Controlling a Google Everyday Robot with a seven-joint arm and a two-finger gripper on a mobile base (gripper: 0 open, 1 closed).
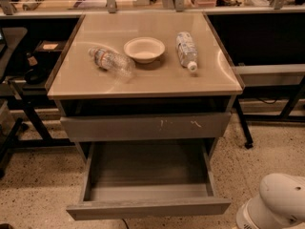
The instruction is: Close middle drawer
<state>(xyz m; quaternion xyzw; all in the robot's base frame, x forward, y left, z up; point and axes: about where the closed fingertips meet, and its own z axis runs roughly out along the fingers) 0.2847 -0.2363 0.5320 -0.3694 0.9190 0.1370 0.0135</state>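
Pincer is out of sight, so we cannot tell its state; our white arm [279, 202] sits beside the open drawer [147, 207], which needs a push.

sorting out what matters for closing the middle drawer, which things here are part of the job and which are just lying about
Part of the job:
- middle drawer, pulled open
- gripper: not in view; only a white robot part shows at bottom right

Just lying about:
- bowl on the cabinet top
- left bottle and right bottle, both lying on their sides
- scratched drawer front above
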